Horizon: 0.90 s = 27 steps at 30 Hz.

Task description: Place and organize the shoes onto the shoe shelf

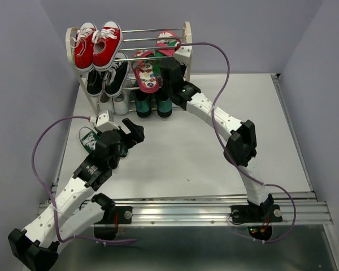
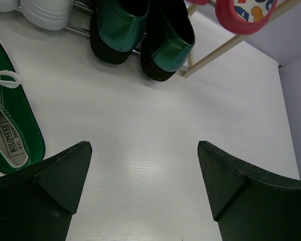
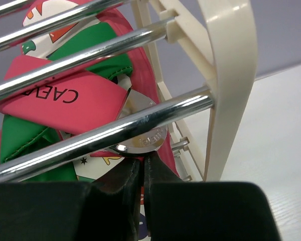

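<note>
From above, the right pincer was reached into the shoe shelf. One flip-flop lay on the rods just beyond it and the second flip-flop just to its left. The dark green loafers stood on the lowest tier below it. The left pincer hovered over the table, with one green sneaker lying just to its left, not yet shelved.

In the left wrist view, the left pincer had its fingers wide apart with only bare table between them. The green sneaker sat off its left finger and the loafers ahead of it.

In the right wrist view, the right pincer had its fingers pressed together just under a chrome rod. Whether they pinched anything could not be told. The flip-flop hung behind the rods directly above them, and the cream frame stood to their right.

The step seemed to be seating this flip-flop. Done well, it would rest across two rods beside its mate before the fingers drew straight back, clear of the rod. The left arm would then need to swing left and centre over the sneaker.
</note>
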{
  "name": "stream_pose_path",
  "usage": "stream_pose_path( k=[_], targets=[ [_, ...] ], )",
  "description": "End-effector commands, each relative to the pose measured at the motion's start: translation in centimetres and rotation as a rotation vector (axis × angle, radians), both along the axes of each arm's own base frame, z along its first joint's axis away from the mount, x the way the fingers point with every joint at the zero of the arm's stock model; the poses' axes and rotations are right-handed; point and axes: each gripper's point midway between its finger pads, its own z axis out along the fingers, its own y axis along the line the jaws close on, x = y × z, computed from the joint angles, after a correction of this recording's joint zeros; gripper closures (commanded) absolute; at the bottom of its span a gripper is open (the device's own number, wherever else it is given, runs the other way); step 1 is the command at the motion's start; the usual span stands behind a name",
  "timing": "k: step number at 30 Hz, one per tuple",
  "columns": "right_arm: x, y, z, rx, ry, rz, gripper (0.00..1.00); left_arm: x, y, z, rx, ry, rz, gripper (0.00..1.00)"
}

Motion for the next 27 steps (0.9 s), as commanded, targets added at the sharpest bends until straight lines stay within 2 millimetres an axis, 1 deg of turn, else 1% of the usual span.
stream_pose_path(
  k=[1, 5, 6, 15, 17, 18, 22, 25, 26, 27],
  targets=[
    [0.5, -1.6, 6.3, 0.178, -0.206, -0.067, 0.96, 0.3, 0.1, 0.5, -0.006, -0.026, 0.009, 0.01],
    [0.8, -1.4, 6.1, 0.178, -0.217, -0.065, 0.95, 0.3, 0.1, 0.2, -0.003, -0.022, 0.010, 0.01],
    [1.1, -1.8, 6.3, 0.183, -0.224, -0.074, 0.95, 0.3, 0.1, 0.4, -0.003, -0.027, 0.011, 0.01],
    [1.7, -0.8, 5.7, 0.195, -0.231, -0.039, 0.94, 0.4, 0.1, 0.4, 0.001, -0.026, 0.012, 0.01],
    [1.8, -0.7, 5.6, 0.197, -0.230, -0.037, 0.93, 0.4, 0.1, 0.4, 0.002, -0.025, 0.010, 0.01],
    [2.1, -1.2, 5.6, 0.197, -0.231, -0.046, 0.93, 0.4, 0.1, 0.4, 0.002, -0.025, 0.012, 0.01],
    [2.2, -0.9, 5.4, 0.210, -0.235, -0.042, 0.93, 0.4, 0.1, 0.4, 0.001, -0.025, 0.011, 0.01],
    [2.5, -0.6, 4.9, 0.213, -0.233, -0.039, 0.92, 0.4, 0.1, 0.4, 0.002, -0.025, 0.012, 0.01],
    [2.8, -1.1, 4.8, 0.213, -0.232, -0.048, 0.92, 0.4, 0.1, 0.3, 0.002, -0.024, 0.012, 0.01],
    [3.0, -0.9, 4.5, 0.213, -0.230, -0.043, 0.91, 0.4, 0.1, 0.3, 0.002, -0.023, 0.011, 0.01]
  ],
)
